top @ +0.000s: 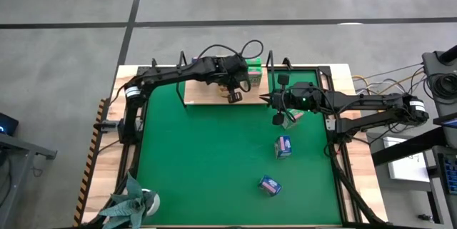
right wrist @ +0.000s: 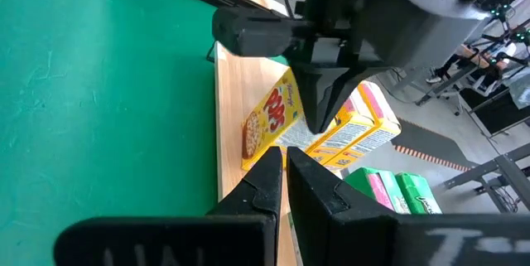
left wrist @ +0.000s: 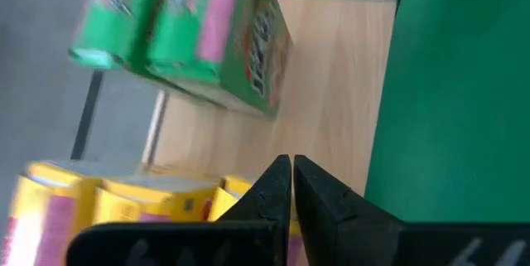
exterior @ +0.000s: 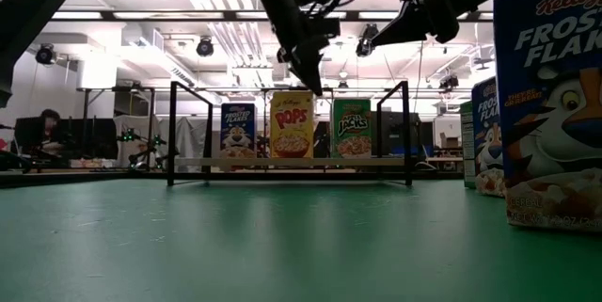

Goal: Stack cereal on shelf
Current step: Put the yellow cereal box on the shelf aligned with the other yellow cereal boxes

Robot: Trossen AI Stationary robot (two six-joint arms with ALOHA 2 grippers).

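Note:
The wooden shelf board (top: 207, 95) lies at the mat's far edge between black wire uprights (exterior: 171, 133). On it stand blue (exterior: 238, 131), yellow (exterior: 293, 125) and green (exterior: 352, 128) cereal boxes, with more behind them (left wrist: 207, 34). My left gripper (top: 234, 96) is shut and empty, pointing down just above the yellow boxes (right wrist: 281, 121). My right gripper (top: 278, 119) is shut and empty, raised over the mat right of the shelf. Two blue boxes (top: 283, 146) (top: 269, 185) (top: 292, 118) and one green box sit on the green mat.
The green mat (top: 200, 158) spreads in front of the shelf. A plant (top: 132, 204) sits at the table's near left corner. In the low view two blue boxes (exterior: 550, 104) (exterior: 486, 137) stand close on the right. A person (exterior: 42, 133) sits far behind the table.

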